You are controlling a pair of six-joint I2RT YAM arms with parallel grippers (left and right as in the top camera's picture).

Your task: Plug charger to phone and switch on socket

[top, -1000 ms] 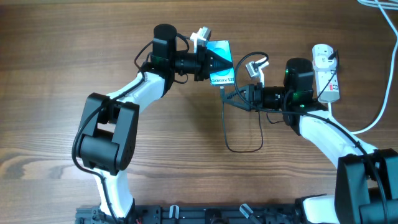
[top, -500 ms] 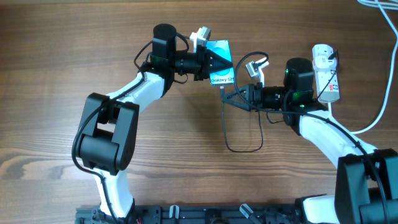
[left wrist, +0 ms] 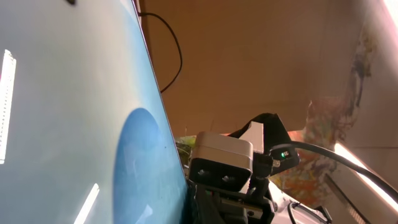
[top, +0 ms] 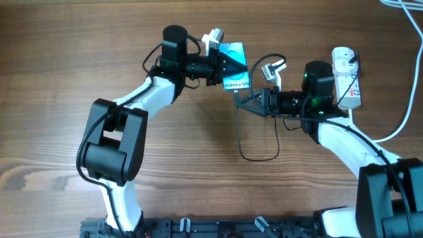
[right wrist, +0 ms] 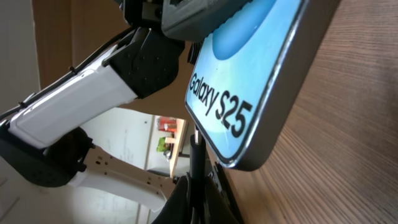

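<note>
While a second has passed since the earliest overhead picture, nothing has visibly moved: arms, phone and cable lie just as they did.

A brown wooden tabletop (top: 53,53) fills the overhead view. The left arm (top: 149,92) reaches from the near left towards the far centre. The right arm (top: 337,135) reaches from the near right to meet it.

A white socket (top: 346,82) lies at the far right, beside the right arm's wrist. It carries a small red mark (top: 355,91), and a thick white lead (top: 404,116) curves away along the right edge.

The phone (top: 234,63) sits at the far centre between the two arms, tilted and lifted off the wood. Its screen is turquoise, and the white band at its near end reads "Galaxy S25" in the right wrist view (right wrist: 242,74).

The charger (top: 238,129) is a thin black cable. It drops from the phone's near end into a loop on the tabletop, then rises back towards the right arm.

The left fingers (top: 221,66) are closed across the phone's middle and hold it up. The right fingers (top: 248,104) are pinched narrow around the charger's plug tip. In the right wrist view that tip (right wrist: 196,155) stands upright and meets the phone's lower edge; whether it is fully seated cannot be told.
</note>
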